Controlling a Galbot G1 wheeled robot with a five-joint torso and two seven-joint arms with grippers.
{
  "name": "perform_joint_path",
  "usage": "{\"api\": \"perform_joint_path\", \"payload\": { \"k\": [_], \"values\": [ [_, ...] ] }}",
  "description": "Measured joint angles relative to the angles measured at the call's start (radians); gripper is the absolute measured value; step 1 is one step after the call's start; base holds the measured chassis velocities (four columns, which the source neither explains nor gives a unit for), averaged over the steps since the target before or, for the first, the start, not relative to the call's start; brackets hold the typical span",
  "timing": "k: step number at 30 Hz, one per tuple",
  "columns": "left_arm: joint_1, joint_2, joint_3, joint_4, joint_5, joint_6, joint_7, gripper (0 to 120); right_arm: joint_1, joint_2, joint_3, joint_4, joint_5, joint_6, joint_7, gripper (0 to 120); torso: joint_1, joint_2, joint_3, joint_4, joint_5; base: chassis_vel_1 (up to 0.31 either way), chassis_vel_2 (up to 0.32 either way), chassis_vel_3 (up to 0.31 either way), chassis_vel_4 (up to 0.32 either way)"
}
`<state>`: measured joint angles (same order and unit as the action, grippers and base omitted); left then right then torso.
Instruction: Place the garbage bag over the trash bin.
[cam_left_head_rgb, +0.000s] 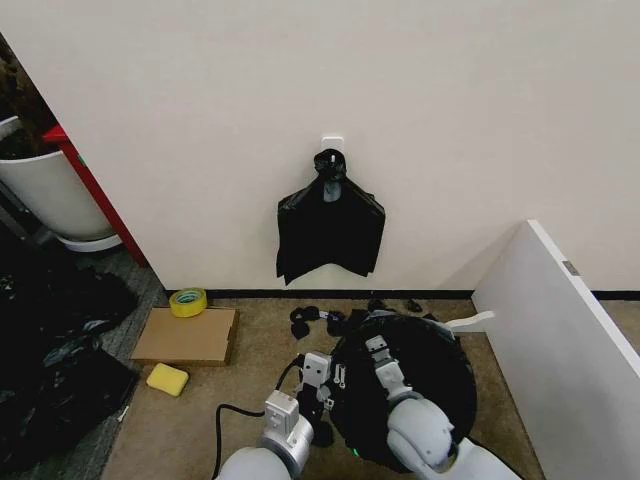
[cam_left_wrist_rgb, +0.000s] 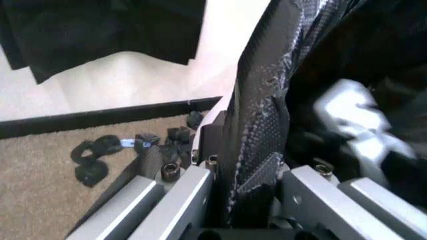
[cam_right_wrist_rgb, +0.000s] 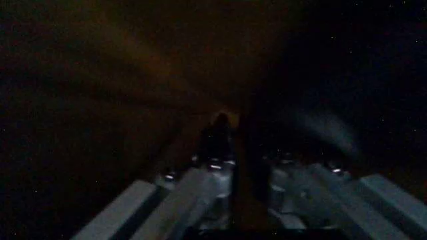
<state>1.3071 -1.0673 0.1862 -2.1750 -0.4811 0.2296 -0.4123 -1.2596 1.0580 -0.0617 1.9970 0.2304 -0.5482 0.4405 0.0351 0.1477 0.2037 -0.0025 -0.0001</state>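
The garbage bag (cam_left_head_rgb: 420, 390) is a glossy black round mass on the carpet in front of me, and the trash bin is hidden under it. My left gripper (cam_left_head_rgb: 320, 378) is at the bag's left edge. In the left wrist view, the left gripper (cam_left_wrist_rgb: 245, 192) is shut on a fold of the black film (cam_left_wrist_rgb: 260, 115). My right gripper (cam_left_head_rgb: 386, 372) reaches down into the bag's open top. The right wrist view is dark, and there my right gripper (cam_right_wrist_rgb: 241, 170) pinches a thin strip of the bag.
A knotted black bundle (cam_left_head_rgb: 330, 225) hangs on the wall hook. A white board (cam_left_head_rgb: 560, 340) stands at the right. On the left are flat cardboard (cam_left_head_rgb: 187, 335), a yellow tape roll (cam_left_head_rgb: 187, 301), a yellow sponge (cam_left_head_rgb: 167, 378), dark bags (cam_left_head_rgb: 50, 340) and a white tub (cam_left_head_rgb: 45, 190).
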Motion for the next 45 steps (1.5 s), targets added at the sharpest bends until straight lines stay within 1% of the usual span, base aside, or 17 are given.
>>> {"api": "perform_joint_path", "payload": {
  "k": [4,6,8,10,13,14,16,18,21,22,26,29,35,40,42,44,45],
  "values": [
    [-0.034,-0.039,-0.020,0.030,-0.066,0.041,-0.030,0,-0.098,-0.022,0.031,0.121,0.083,0.010,-0.010,25,0.000,0.000,0.000,-0.0002,0.0000,0.000,0.000,0.000,0.000],
    [-0.037,-0.042,-0.022,0.034,-0.076,0.045,-0.033,0,-0.105,-0.024,0.033,0.133,0.087,0.014,-0.010,26,0.000,0.000,0.000,-0.0003,0.0000,0.000,0.000,0.000,0.000],
    [-0.038,-0.055,-0.051,0.047,-0.130,0.067,-0.054,0,-0.114,-0.037,0.038,0.173,0.095,0.037,-0.020,35,0.000,0.000,0.000,-0.0004,0.0000,0.000,0.000,0.000,0.000],
    [-0.026,-0.071,-0.104,0.058,-0.206,0.094,-0.087,0,-0.107,-0.057,0.039,0.217,0.098,0.066,-0.054,45,0.000,0.000,0.000,0.0003,0.0001,0.000,0.000,0.000,0.000],
    [-0.036,-0.089,-0.172,0.072,-0.390,0.163,-0.177,0,-0.124,-0.073,0.050,0.295,0.107,0.098,-0.090,56,0.000,0.000,0.000,0.0010,0.0004,0.000,0.000,0.000,0.000],
    [-0.036,-0.089,-0.172,0.072,-0.390,0.163,-0.177,0,-0.124,-0.073,0.050,0.295,0.107,0.098,-0.090,56,0.000,0.000,0.000,0.0010,0.0004,0.000,0.000,0.000,0.000],
    [-0.062,-0.092,-0.193,0.092,-0.475,0.191,-0.223,0,-0.161,-0.072,0.071,0.344,0.100,0.124,-0.095,64,0.000,0.000,0.000,0.0001,-0.0004,0.000,0.000,0.000,0.000],
    [-0.094,-0.092,-0.213,0.124,-0.526,0.205,-0.250,0,-0.239,-0.053,0.121,0.408,0.056,0.167,-0.100,75,0.000,0.000,0.000,-0.0003,0.0001,0.000,0.000,0.000,0.000],
    [-0.122,-0.095,-0.219,0.155,-0.588,0.226,-0.281,0,-0.334,-0.021,0.178,0.432,-0.049,0.242,-0.127,87,0.000,0.000,0.000,-0.0001,-0.0001,0.000,0.000,0.000,0.000],
    [-0.122,-0.095,-0.219,0.155,-0.588,0.226,-0.281,0,-0.334,-0.021,0.178,0.432,-0.049,0.242,-0.127,87,0.000,0.000,0.000,-0.0001,-0.0001,0.000,0.000,0.000,0.000],
    [-0.151,-0.110,-0.212,0.213,-0.623,0.235,-0.305,0,-0.422,0.026,0.210,0.413,-0.190,0.352,-0.156,98,0.000,0.000,0.000,0.0000,0.0000,0.000,0.000,0.000,0.000],
    [-0.177,-0.132,-0.199,0.259,-0.624,0.237,-0.315,0,-0.436,0.055,0.211,0.398,-0.208,0.365,-0.149,100,0.000,0.000,0.000,0.0000,0.0000,0.000,0.000,0.000,0.000],
    [-0.205,-0.155,-0.184,0.313,-0.603,0.231,-0.337,0,-0.423,0.063,0.208,0.388,-0.203,0.359,-0.144,100,0.000,0.000,0.000,0.0000,0.0000,0.000,0.000,0.000,0.000],
    [-0.211,-0.153,-0.184,0.328,-0.592,0.230,-0.343,0,-0.411,0.064,0.207,0.380,-0.197,0.352,-0.140,100,0.000,0.000,0.000,0.0001,-0.0001,0.000,0.000,0.000,0.000],
    [-0.211,-0.148,-0.186,0.329,-0.592,0.230,-0.339,2,-0.409,0.067,0.205,0.375,-0.196,0.352,-0.139,100,0.000,0.000,0.000,0.0001,0.0002,0.000,0.000,0.000,0.000],
    [-0.210,-0.141,-0.186,0.332,-0.588,0.229,-0.338,11,-0.408,0.070,0.204,0.373,-0.195,0.350,-0.139,100,0.000,0.000,0.000,0.0000,0.0000,0.000,0.000,0.000,0.000],
    [-0.210,-0.141,-0.186,0.332,-0.587,0.229,-0.339,11,-0.408,0.070,0.204,0.373,-0.195,0.349,-0.139,100,0.000,0.000,0.000,0.0000,0.0000,0.000,0.000,0.000,0.000]
  ]
}}
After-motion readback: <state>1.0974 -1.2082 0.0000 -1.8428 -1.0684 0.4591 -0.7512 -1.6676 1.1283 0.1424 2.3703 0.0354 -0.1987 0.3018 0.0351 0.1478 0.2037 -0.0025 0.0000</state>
